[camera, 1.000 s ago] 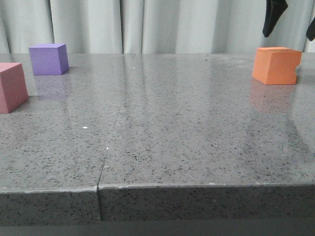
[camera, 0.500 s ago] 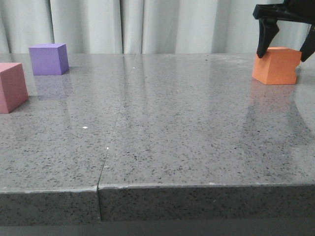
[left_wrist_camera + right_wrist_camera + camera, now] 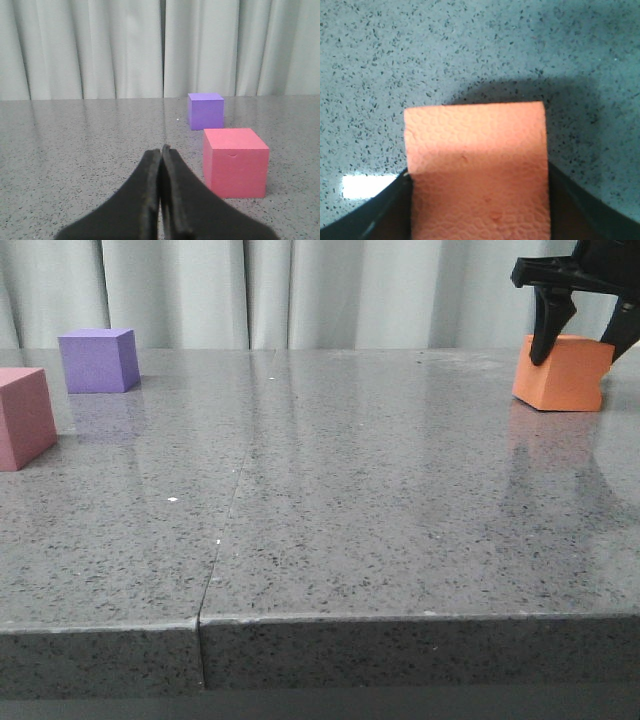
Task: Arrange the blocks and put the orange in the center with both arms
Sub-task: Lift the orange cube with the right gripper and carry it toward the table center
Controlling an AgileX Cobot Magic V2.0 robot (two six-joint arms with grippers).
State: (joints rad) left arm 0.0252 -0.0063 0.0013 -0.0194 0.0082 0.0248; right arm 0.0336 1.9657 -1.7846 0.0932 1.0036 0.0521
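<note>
The orange cube (image 3: 560,375) sits on the grey stone table (image 3: 350,500) at the far right. My right gripper (image 3: 578,345) has come down over it, one dark finger on each side. In the right wrist view the orange cube (image 3: 476,150) fills the gap of the right gripper (image 3: 477,174), and both fingers lie flush against its sides. The purple cube (image 3: 97,360) stands at the far left, and the pink cube (image 3: 22,417) is nearer at the left edge. My left gripper (image 3: 161,150) is shut and empty, low over the table, beside the pink cube (image 3: 235,162) with the purple cube (image 3: 205,110) behind it.
A pale curtain (image 3: 300,290) hangs behind the table. A seam (image 3: 225,530) runs across the tabletop from back to front. The front edge of the table (image 3: 350,620) is close to the camera.
My right gripper has come down from above the orange cube until its fingers stand around the cube and touch its sides. The purple and pink cubes have not moved.
</note>
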